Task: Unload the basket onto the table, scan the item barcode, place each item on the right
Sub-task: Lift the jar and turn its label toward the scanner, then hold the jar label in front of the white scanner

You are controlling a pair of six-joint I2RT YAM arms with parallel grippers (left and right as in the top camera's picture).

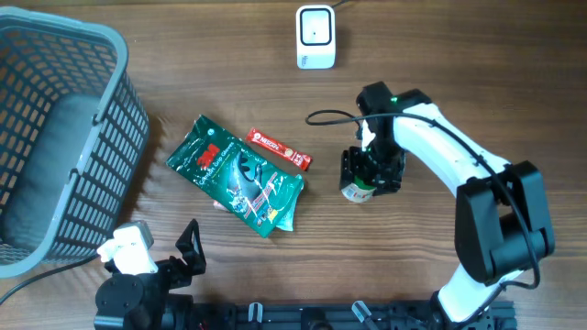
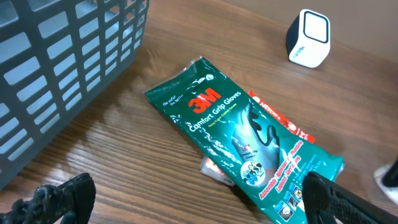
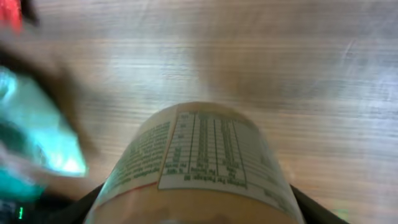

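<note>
A small bottle [image 1: 357,192] with a pale printed label is above the wooden table right of centre. My right gripper [image 1: 371,171] holds it. In the right wrist view the bottle [image 3: 199,155] fills the space between the two black fingers [image 3: 81,202], which lie against its sides; its nutrition table faces the camera. No barcode shows. The white scanner [image 1: 315,37] stands at the table's far edge, well apart from the bottle. My left gripper [image 1: 158,258] rests open at the near edge, with nothing between its fingers [image 2: 62,199].
A green 3M gloves pack [image 1: 237,174] lies mid-table, with a red sachet [image 1: 280,148] at its far side and a small pink packet [image 2: 214,169] peeking from under it. A grey basket [image 1: 55,137] fills the left side. The scanner [image 2: 309,38] appears in the left wrist view too.
</note>
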